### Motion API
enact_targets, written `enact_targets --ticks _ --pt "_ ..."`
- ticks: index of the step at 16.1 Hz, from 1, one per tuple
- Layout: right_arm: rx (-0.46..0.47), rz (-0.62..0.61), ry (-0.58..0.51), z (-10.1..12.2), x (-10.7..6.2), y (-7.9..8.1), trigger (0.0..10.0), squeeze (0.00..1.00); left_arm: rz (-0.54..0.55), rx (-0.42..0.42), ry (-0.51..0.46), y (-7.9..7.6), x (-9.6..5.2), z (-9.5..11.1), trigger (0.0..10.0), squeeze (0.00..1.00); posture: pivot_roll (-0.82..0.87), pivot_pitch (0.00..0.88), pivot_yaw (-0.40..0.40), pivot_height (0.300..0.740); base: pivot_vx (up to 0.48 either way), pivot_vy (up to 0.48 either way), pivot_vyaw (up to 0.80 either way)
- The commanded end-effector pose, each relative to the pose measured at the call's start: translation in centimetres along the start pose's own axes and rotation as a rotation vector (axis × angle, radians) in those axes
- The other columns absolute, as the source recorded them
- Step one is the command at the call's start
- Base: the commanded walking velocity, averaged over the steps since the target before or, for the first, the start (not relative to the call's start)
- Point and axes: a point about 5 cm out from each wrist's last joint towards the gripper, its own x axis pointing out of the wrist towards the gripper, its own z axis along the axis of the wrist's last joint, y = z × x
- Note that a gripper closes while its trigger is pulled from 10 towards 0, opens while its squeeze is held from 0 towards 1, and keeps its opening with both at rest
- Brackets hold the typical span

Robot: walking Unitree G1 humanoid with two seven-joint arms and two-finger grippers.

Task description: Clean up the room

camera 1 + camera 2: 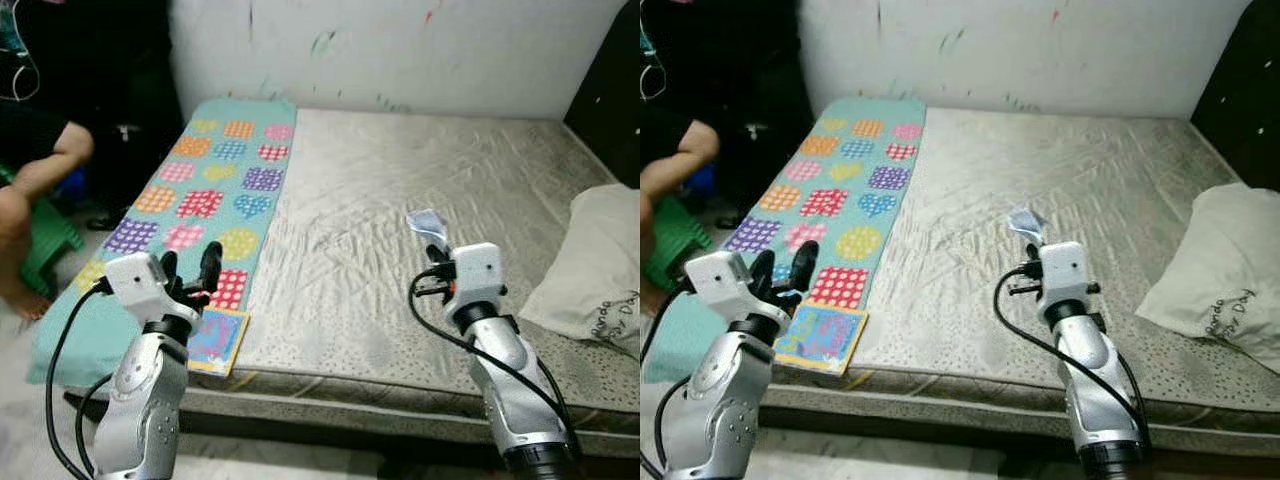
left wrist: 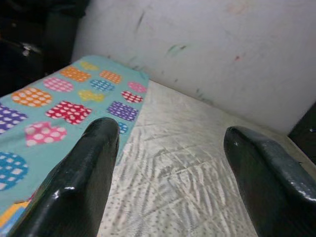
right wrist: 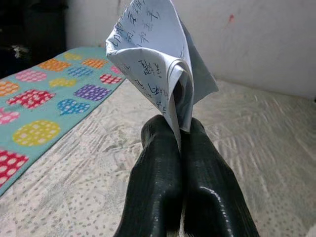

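While the right gripper (image 3: 180, 133) is raised over the front part of the mattress (image 1: 400, 200), its two black fingers are pressed together on a folded piece of paper (image 3: 158, 59), which stands up from the fingertips. In the right wrist view the paper is white with handwriting in blue on it, and it is bent over into a loose fold; in the head views the same paper (image 1: 427, 224) is only a small pale scrap above the gripper body, and the writing cannot be read there.

The left gripper (image 1: 190, 265) is raised near the front left corner of the bed, over the turquoise mat (image 1: 215, 180) with coloured dotted hearts and squares. Its fingers (image 2: 79, 182) are wide apart and hold nothing; the left wrist view looks between them to the mat, the grey mattress and the marked white wall (image 2: 212, 44).

The head views give more: a small colourful book (image 1: 215, 340) lies on the front end of the mat, just beside the left gripper, a light pillow (image 1: 590, 265) with some print lies at the right edge of the mattress, and a person (image 1: 35, 180) sits at the far left next to a green stool (image 1: 45, 245). The left gripper does not touch the book.
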Motion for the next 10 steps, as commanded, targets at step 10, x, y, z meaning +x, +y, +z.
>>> enact_targets --ticks 10 --pt "0.101 -0.045 -0.003 0.1 -1.4 -0.8 10.0 0.00 0.001 0.012 0.027 0.3 -0.5 -0.2 10.0 0.00 -0.04 0.000 0.016 0.740 0.256 0.000 -0.29"
